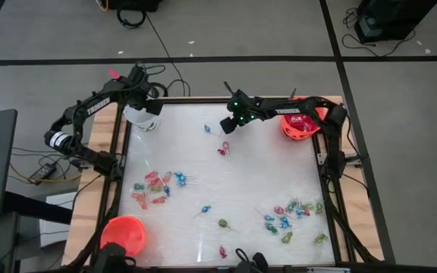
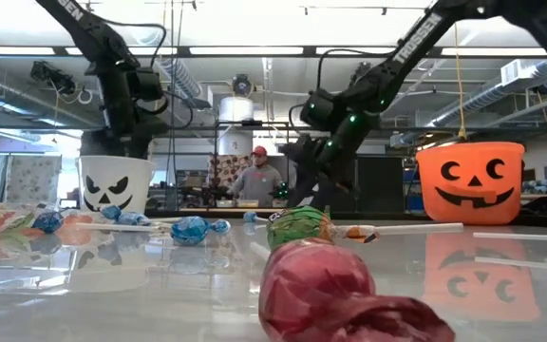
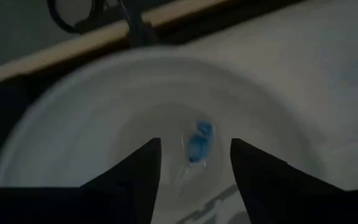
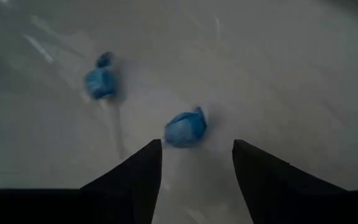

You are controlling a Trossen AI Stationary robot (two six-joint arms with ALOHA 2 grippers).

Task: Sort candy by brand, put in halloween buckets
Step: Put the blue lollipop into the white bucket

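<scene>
My left gripper [image 3: 194, 142] stands open above the white bucket [image 1: 143, 119] at the table's far left corner. A blue-wrapped lollipop [image 3: 199, 144] lies on the bucket's bottom, clear of the fingers. My right gripper [image 4: 197, 143] is open and slants down over two blue lollipops [image 4: 186, 129] [image 4: 100, 81] that lie on the table near the far edge, touching neither. An orange bucket [image 1: 298, 125] stands at the far right. A second orange-red bucket [image 1: 124, 231] stands at the near left.
Candy lies in two heaps on the table, one at the left [image 1: 156, 188] and one at the near right [image 1: 290, 216]. Single pieces lie between them [image 1: 222, 224], and a red piece [image 1: 223, 148] sits close to my right gripper. A person [image 2: 257, 176] stands in the room beyond the table.
</scene>
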